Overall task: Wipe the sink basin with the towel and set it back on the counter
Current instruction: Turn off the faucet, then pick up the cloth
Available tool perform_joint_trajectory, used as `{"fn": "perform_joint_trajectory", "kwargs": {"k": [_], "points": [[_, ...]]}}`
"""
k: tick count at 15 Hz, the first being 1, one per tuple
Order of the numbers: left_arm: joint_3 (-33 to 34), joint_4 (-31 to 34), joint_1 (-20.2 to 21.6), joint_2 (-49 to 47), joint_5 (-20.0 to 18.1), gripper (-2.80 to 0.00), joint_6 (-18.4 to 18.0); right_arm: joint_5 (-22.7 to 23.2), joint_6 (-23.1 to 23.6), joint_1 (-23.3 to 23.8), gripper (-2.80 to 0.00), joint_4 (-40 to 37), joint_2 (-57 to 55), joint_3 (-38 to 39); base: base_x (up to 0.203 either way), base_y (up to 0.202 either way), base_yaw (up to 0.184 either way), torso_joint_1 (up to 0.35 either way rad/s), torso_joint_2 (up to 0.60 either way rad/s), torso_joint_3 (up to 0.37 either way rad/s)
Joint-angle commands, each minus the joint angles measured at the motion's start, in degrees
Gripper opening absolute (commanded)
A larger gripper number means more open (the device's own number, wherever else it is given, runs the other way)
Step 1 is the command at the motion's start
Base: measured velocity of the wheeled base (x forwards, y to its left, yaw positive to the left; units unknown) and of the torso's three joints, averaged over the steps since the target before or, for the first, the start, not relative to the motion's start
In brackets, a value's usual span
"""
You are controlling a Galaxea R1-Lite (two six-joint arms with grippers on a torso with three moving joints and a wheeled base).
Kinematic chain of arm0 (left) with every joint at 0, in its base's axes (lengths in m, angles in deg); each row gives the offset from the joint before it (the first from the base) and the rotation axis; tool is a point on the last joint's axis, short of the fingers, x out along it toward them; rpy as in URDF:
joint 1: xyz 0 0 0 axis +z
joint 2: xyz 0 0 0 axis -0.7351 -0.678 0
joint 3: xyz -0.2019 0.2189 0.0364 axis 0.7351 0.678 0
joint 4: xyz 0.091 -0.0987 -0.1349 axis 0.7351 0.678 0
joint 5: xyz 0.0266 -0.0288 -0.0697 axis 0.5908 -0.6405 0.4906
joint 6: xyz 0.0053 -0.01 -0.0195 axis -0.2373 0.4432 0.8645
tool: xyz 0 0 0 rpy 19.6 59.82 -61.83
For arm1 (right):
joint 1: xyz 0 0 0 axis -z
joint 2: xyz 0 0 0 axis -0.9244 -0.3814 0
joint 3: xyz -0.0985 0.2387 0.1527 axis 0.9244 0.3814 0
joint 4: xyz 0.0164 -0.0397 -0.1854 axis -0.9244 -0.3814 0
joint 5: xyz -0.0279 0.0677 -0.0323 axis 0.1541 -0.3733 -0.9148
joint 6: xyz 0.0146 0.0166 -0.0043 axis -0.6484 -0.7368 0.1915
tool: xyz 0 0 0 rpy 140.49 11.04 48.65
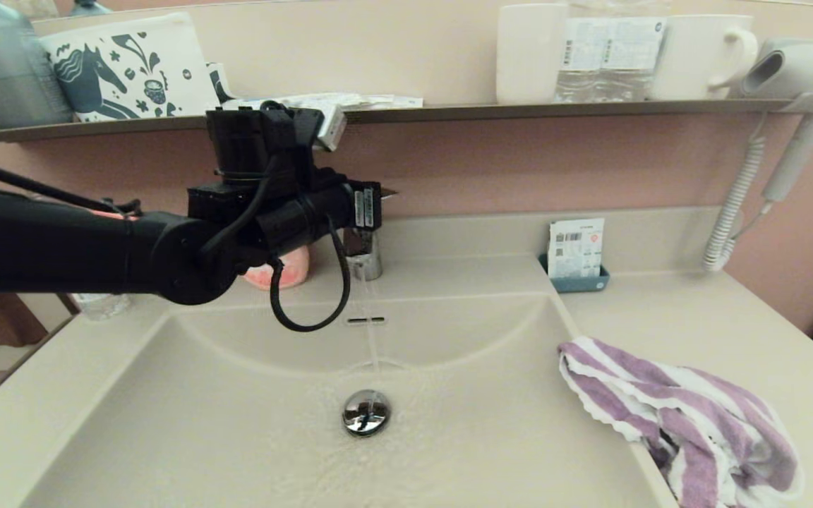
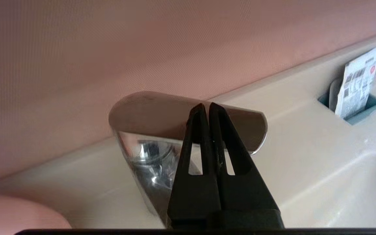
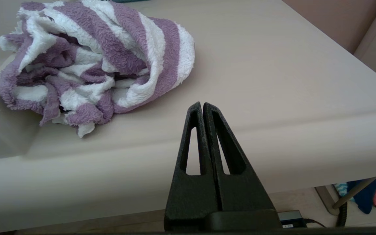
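Water runs from the chrome faucet (image 1: 365,258) in a thin stream into the cream sink basin (image 1: 223,423) and spreads around the round chrome drain plug (image 1: 365,412), below the slot overflow hole (image 1: 365,320). My left gripper (image 2: 206,106) is shut, its tips against the faucet's flat lever (image 2: 155,114) and holding nothing. The purple-and-white striped towel (image 1: 682,416) lies crumpled on the counter (image 1: 703,324) right of the basin, one corner hanging over the rim. My right gripper (image 3: 202,105) is shut and empty, low before the counter's front edge (image 3: 273,137), short of the towel (image 3: 93,65).
A teal tray with a card (image 1: 576,257) stands at the back of the counter. A pink object (image 1: 283,271) sits behind my left arm. The dark shelf (image 1: 519,109) above carries mugs, a bottle and a pouch. A hair dryer (image 1: 802,77) hangs at the far right.
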Motion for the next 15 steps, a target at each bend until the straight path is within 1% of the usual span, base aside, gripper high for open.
{"fn": "perform_joint_trajectory", "kwargs": {"k": [1, 3, 7, 11, 12, 15], "points": [[4.0, -1.09, -0.63, 1.61, 0.09, -2.8, 0.04, -0.03, -0.04, 0.0, -2.8, -0.01, -0.07, -0.01, 0.0, 0.0, 0.0, 0.0, 0.0, 0.0], [4.76, -4.38, -0.15, 1.81, 0.29, -2.8, -0.04, -0.03, -0.04, 0.0, -2.8, -0.01, -0.07, -0.01, 0.0, 0.0, 0.0, 0.0, 0.0, 0.0], [5.08, -4.08, 1.51, 5.98, 0.23, -2.8, -0.12, -0.03, -0.04, 0.0, -2.8, -0.01, -0.07, -0.01, 0.0, 0.0, 0.0, 0.0, 0.0, 0.0], [15.82, -4.35, 3.66, 16.74, 0.52, -2.8, 0.57, -0.03, -0.04, 0.0, -2.8, -0.01, -0.07, -0.01, 0.0, 0.0, 0.0, 0.0, 0.0, 0.0], [18.07, -4.29, 4.07, 20.25, 1.1, -2.8, 1.08, -0.03, -0.04, 0.0, -2.8, -0.01, -0.07, -0.01, 0.0, 0.0, 0.0, 0.0, 0.0, 0.0], [25.42, -4.04, 4.53, 31.93, 4.64, -2.8, 1.79, -0.03, -0.04, 0.0, -2.8, -0.01, -0.07, -0.01, 0.0, 0.0, 0.0, 0.0, 0.0, 0.0]]}}
